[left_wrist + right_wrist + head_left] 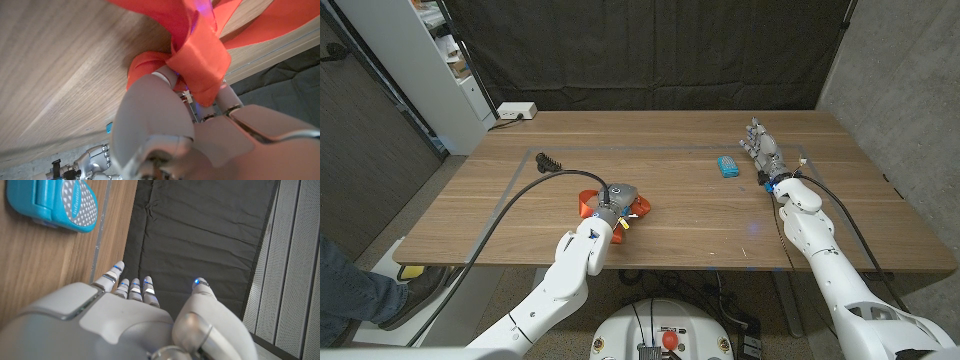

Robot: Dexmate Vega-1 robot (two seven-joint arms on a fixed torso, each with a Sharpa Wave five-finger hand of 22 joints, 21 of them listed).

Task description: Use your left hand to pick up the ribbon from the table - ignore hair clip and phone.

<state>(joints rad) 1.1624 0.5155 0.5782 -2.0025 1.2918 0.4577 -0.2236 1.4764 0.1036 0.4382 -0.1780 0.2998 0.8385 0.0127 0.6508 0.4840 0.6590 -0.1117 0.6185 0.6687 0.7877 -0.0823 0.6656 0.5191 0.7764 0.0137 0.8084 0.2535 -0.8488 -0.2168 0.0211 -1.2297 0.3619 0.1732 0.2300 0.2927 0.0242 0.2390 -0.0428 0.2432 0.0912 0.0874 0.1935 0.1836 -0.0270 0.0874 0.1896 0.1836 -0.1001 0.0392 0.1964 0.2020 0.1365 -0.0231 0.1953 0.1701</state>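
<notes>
An orange-red ribbon (640, 208) lies bunched near the middle of the table (700, 225), towards the front edge. My left hand (615, 198) is down on top of it, with ribbon showing on both sides of the hand. In the left wrist view, a fold of the ribbon (200, 55) wraps over the fingers of my left hand (160, 120), which curl into the ribbon close to the wood. My right hand (765, 152) stands at the far right with its fingers apart and holds nothing. In the right wrist view, my right hand (125, 320) is beside the phone (55, 205).
A teal phone (726, 165) lies left of my right hand. A black hair clip (549, 161) sits at the far left, inside a taped outline. A white power strip (515, 111) rests at the back left corner. A person's leg (350, 285) shows at the front left.
</notes>
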